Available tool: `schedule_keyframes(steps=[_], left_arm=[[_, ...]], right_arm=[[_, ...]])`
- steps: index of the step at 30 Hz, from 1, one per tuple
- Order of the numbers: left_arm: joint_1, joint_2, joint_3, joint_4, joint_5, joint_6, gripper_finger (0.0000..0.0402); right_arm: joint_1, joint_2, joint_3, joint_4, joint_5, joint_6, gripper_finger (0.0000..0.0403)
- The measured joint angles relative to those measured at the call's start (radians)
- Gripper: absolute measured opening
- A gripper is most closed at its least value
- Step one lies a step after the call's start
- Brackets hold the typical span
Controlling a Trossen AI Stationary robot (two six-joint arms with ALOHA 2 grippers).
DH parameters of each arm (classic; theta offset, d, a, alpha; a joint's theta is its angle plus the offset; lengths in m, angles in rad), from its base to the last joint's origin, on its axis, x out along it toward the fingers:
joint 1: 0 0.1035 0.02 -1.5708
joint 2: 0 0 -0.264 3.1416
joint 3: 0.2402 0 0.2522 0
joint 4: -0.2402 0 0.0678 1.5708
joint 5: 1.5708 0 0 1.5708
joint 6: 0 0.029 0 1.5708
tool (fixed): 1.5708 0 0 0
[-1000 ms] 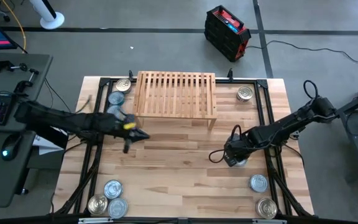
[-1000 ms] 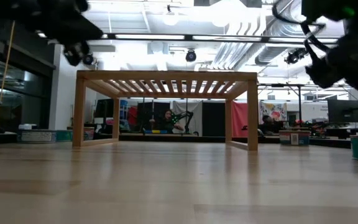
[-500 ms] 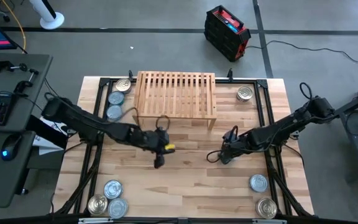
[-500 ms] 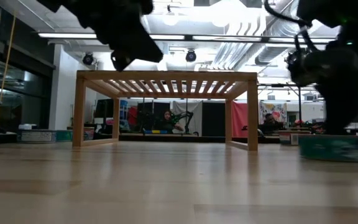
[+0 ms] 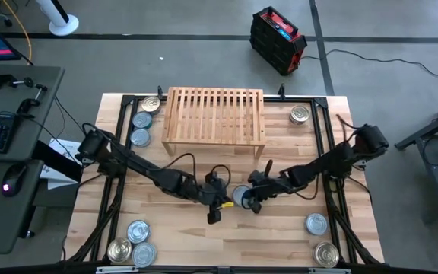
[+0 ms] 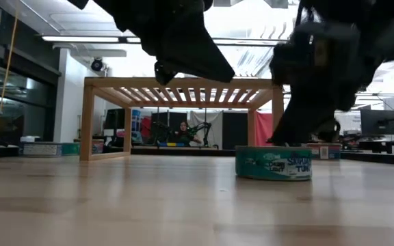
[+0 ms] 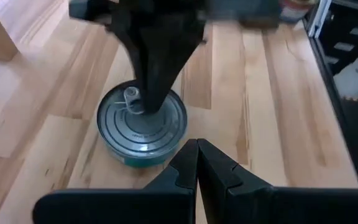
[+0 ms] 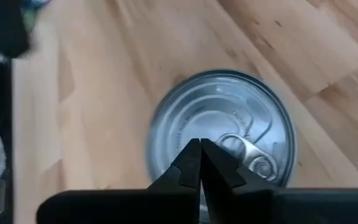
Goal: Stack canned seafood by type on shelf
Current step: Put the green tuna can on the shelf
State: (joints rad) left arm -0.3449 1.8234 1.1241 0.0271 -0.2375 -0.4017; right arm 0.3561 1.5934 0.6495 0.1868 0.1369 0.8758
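High view: one tin [image 5: 241, 195] with a bluish-silver lid and pull ring sits flat on the table [image 5: 295, 236] near its middle, on the near side of the shelf [image 5: 215, 114] and well apart from it. The low view shows this tin upright on the wood, its teal label facing the camera, with the rack standing bare behind it. The right gripper [image 5: 254, 199] is at the tin's right side, its fingers pressed fully together with nothing between them; in the left wrist view its tip appears to rest on or just above the lid near the pull ring, so it looks to be nudging the tin, not gripping it. The left gripper [image 5: 214, 209] hangs just left of the tin and slightly nearer, its fingers likewise closed together and empty. The remaining tins lie at the table edges: three at the far left [image 5: 141, 122], one at the far right [image 5: 299, 114], three at the near left corner [image 5: 132, 245] and two at the near right [image 5: 320, 237]. Judged stage: early, a first tin brought to mid-table, none yet on the shelf. The next move would call for one gripper to spread its fingers wide, straddle the tin's rim, close on it, then lift and carry it to the slatted top.
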Motion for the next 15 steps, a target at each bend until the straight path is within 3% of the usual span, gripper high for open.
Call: schedule_keyframes(steps=[5,10,15], left_arm=[[0.04,0.034,0.004,0.004,-0.002,0.108,0.0],[0.099,0.096,0.005,0.101,0.032,0.221,0.0],[0.129,0.158,0.004,0.161,0.079,0.295,0.0]], right_arm=[[0.044,-0.105,0.001,-0.203,0.007,0.011,0.0],[0.078,-0.141,0.002,-0.408,0.046,0.15,0.0],[0.065,-0.086,0.003,-0.412,0.046,0.173,0.0]])
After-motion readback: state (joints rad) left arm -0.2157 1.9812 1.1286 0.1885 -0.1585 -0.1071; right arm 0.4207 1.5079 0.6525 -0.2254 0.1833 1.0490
